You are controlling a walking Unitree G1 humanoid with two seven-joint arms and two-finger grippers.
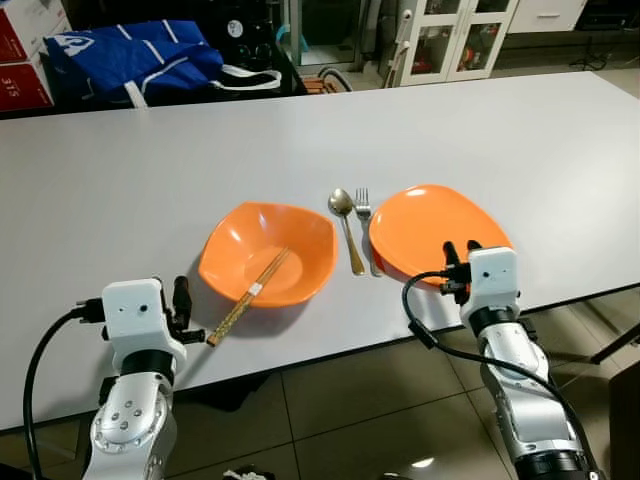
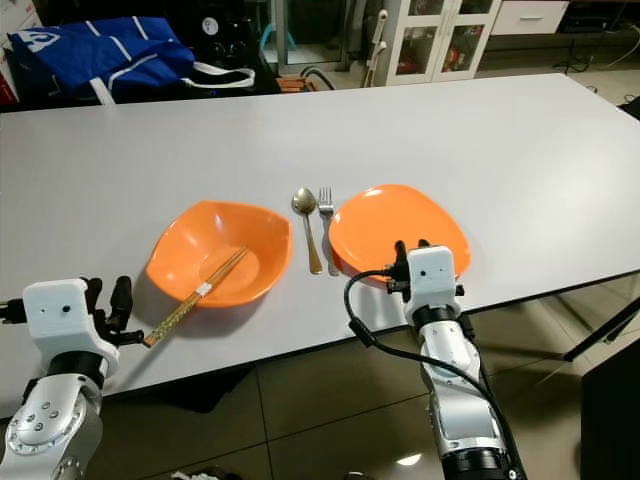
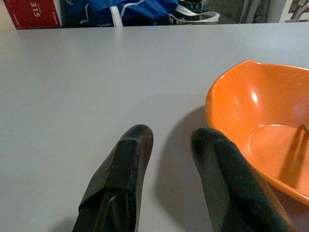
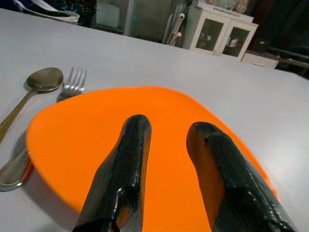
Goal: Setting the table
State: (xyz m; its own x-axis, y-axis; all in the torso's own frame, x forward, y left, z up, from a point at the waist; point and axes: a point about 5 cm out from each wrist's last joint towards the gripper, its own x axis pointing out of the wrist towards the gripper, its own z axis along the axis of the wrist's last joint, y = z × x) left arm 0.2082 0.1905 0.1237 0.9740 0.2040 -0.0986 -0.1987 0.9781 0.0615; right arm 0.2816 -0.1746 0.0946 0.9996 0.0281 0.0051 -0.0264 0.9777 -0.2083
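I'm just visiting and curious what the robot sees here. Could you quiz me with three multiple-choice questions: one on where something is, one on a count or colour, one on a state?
1. Where do the chopsticks lie?
A. In the orange bowl
B. On the orange plate
C. On the floor

2. How many metal utensils lie between bowl and plate?
A. One
B. Two
C. Four

3. The right gripper is:
A. Clamped on the fork
B. Holding the bowl
C. Open above the plate

Answers: 1 A, they slant across the bowl's rim. 2 B, a spoon and a fork. 3 C, its fingers are spread with nothing between them.
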